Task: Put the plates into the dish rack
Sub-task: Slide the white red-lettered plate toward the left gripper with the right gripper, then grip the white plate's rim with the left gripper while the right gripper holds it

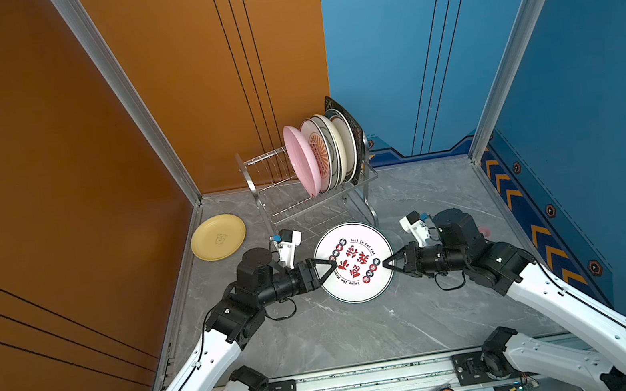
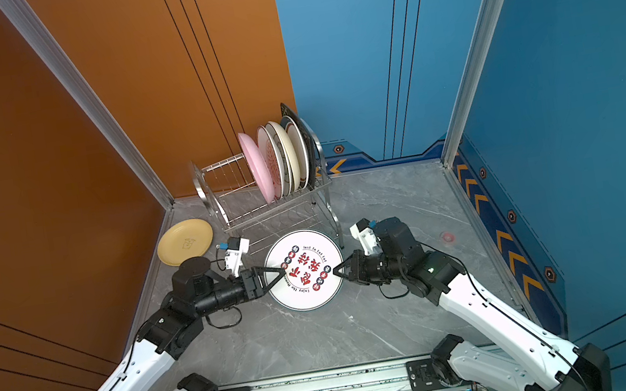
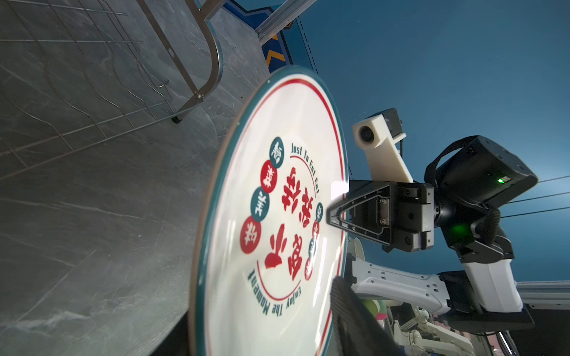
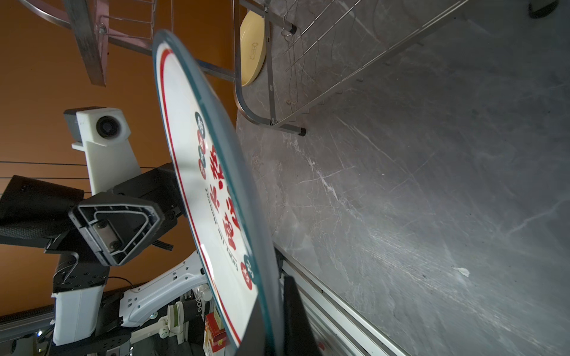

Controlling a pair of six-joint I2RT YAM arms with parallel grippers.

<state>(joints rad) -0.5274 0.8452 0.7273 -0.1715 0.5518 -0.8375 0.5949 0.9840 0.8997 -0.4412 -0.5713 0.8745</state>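
- A grey marble-look table (image 1: 365, 331) fills the floor of the cell. A dropped plate would land on this hard surface and could chip.
- The dish rack (image 1: 263, 208) stands at the back of the table. A row of plates stands on edge in the right part of its upper tier, with the pink plate (image 1: 300, 160) nearest the empty slots on the left.
- The character plate (image 1: 353, 262) hangs tilted above the table, just in front of the rack and between the two arms. On its way up, its rim could catch the rack's front rail or arched end frame, or knock the pink plate.
- The yellow plate (image 1: 218, 237) lies flat at the left, close to the wall. That leaves little room to get under its rim.
- The right gripper (image 1: 386, 263) is pinched tight on the character plate's right rim.
- The left gripper (image 1: 332, 266) straddles the opposite rim. It does not grip yet. Until it does, the plate hangs from one edge and may swing or slip.
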